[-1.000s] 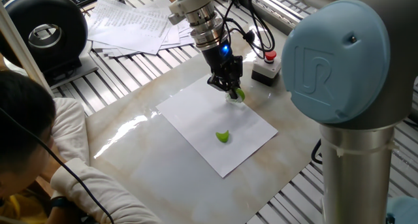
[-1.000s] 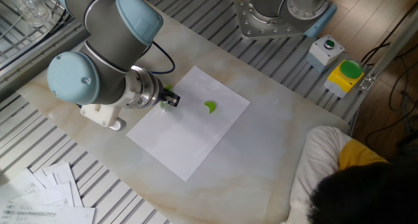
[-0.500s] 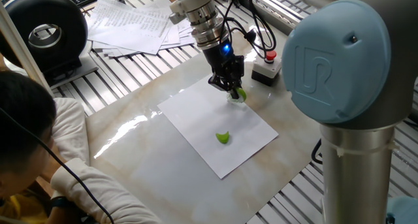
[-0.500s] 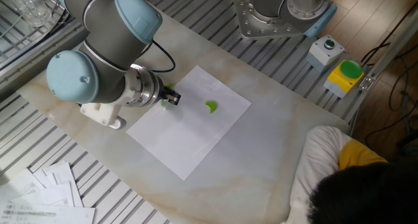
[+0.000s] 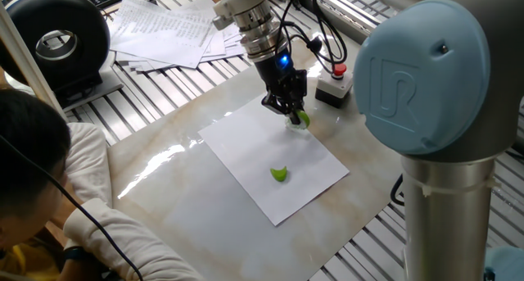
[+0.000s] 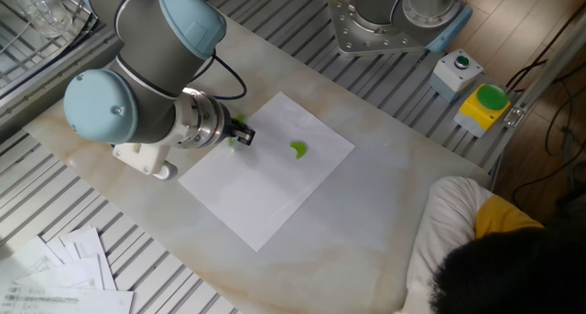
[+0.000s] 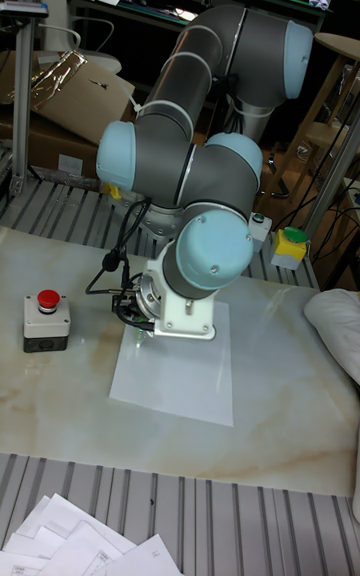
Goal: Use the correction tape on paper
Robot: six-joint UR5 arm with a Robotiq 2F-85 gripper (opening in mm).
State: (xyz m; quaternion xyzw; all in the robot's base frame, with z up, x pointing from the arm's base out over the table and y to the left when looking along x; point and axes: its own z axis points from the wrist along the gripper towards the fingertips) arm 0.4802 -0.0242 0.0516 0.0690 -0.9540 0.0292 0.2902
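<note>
The white paper [image 5: 246,146] lies on the marble table top, also seen in the other fixed view [image 6: 265,181] and the tall fixed view [image 7: 175,371]. My gripper [image 5: 288,109] points down at the paper's far edge and is shut on the green correction tape [image 5: 300,119], whose tip touches the sheet. In the other fixed view the gripper [image 6: 242,136] shows a bit of the green correction tape [image 6: 235,128] at the sheet's left edge. A small green piece [image 5: 280,173] lies loose on the paper. In the tall fixed view the arm hides most of the gripper [image 7: 130,321].
A red button box [image 5: 334,83] stands just behind the gripper. Fanned printed sheets [image 5: 168,31] and a black round device [image 5: 57,39] sit at the back left. A person [image 5: 41,191] leans at the table's edge. Yellow and grey button boxes [image 6: 487,103] are at the right in the other fixed view.
The gripper with the tape has crept a little along the sheet's edge, and the paper has slid slightly with it. The loose green piece has moved with the paper.
</note>
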